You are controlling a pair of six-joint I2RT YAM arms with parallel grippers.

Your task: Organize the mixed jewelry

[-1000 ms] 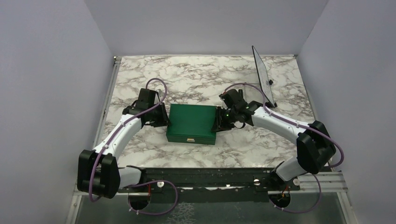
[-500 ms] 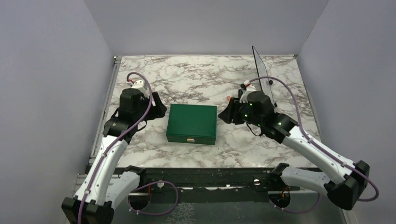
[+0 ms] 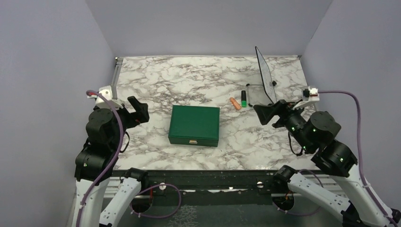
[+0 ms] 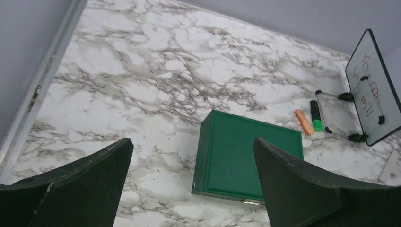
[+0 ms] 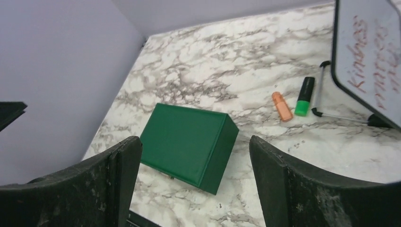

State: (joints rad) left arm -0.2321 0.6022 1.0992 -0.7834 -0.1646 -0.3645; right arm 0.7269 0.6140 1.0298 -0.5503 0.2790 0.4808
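Marble tabletop [image 3: 156, 85] carries the closed green box [image 3: 194, 125], from whose sides your left tool [image 3: 137, 109] and right tool [image 3: 266, 113] have just withdrawn, both wide open and empty; no jewelry shows, so presume it stowed inside.

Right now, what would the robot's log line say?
left gripper: open, empty | right gripper: open, empty | green box: lid shut, untouched | jewelry: none visible

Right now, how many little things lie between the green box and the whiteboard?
2: an orange cylinder, then a green-and-black marker beside it, closer to the whiteboard. More could hide behind the board.
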